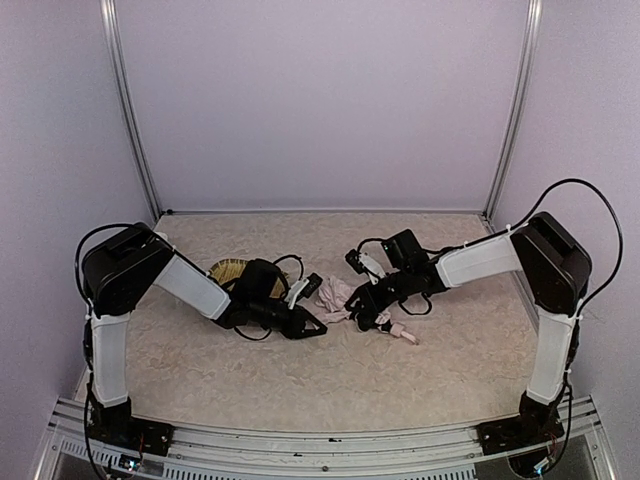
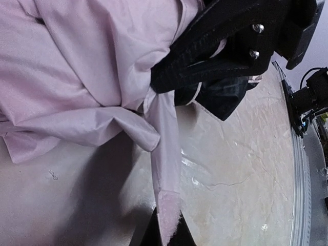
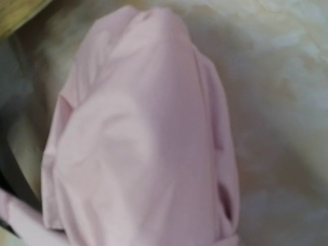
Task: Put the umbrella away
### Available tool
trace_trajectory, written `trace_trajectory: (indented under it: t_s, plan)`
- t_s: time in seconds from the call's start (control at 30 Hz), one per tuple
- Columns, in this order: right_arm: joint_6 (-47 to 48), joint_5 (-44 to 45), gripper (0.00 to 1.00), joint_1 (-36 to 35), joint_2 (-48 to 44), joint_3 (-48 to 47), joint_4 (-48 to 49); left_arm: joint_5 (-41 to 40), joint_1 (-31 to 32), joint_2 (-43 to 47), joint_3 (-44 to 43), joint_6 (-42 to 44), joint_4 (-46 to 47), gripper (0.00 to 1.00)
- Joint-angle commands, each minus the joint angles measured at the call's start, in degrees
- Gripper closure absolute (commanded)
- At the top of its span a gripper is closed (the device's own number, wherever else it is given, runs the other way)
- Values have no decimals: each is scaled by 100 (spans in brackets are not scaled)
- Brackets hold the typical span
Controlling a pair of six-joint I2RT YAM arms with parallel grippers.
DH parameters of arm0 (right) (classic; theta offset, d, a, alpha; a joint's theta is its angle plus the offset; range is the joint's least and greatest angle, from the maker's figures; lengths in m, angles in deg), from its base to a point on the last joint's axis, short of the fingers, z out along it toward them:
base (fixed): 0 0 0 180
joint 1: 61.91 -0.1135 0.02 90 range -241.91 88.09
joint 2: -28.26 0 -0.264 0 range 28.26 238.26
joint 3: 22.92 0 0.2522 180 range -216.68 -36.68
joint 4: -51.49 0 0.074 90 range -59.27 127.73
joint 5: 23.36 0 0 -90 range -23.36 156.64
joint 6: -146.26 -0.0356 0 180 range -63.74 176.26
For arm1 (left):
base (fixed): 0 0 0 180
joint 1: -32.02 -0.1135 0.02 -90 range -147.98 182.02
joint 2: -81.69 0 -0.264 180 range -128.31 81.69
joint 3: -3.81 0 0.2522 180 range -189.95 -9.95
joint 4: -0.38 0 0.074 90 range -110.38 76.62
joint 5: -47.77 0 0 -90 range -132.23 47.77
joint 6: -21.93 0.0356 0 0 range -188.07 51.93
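The umbrella (image 1: 338, 296) lies folded on the table between my two arms, a bundle of pale pink fabric. Its small pink handle (image 1: 404, 335) sticks out to the right. My left gripper (image 1: 318, 328) is low at the bundle's left side. In the left wrist view the closing strap (image 2: 164, 154) runs from the fabric (image 2: 77, 66) down to my left gripper (image 2: 166, 233), which is shut on its fuzzy end. My right gripper (image 1: 368, 308) is low over the bundle, and its black fingers (image 2: 215, 51) are partly open and still opening. Pink cloth (image 3: 138, 143) fills the right wrist view and hides those fingers.
A woven yellow tray (image 1: 228, 270) sits behind my left wrist, partly covered by it, and its edge shows in the right wrist view (image 3: 15, 13). Black cables loop around both wrists. The table's near rail (image 2: 300, 169) runs along the right of the left wrist view.
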Motion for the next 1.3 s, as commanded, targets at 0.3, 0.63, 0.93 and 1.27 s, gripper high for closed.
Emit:
trace_trajectory:
  t_s: [0.3, 0.63, 0.93, 1.27]
  plan:
    - [285, -299, 17, 95, -263, 198, 42, 242, -3, -839, -184, -88, -1320, 100]
    - [872, -346, 0, 70, -977, 195, -150, 256, 5, -843, -175, 34, -1365, 100]
    - [868, 495, 0, -108, -1913, 940, -531, 252, 8, -780, -83, 96, -1325, 100]
    - [1027, 1113, 0, -424, -1263, 932, -536, 270, 6, -751, -19, 59, -1235, 100]
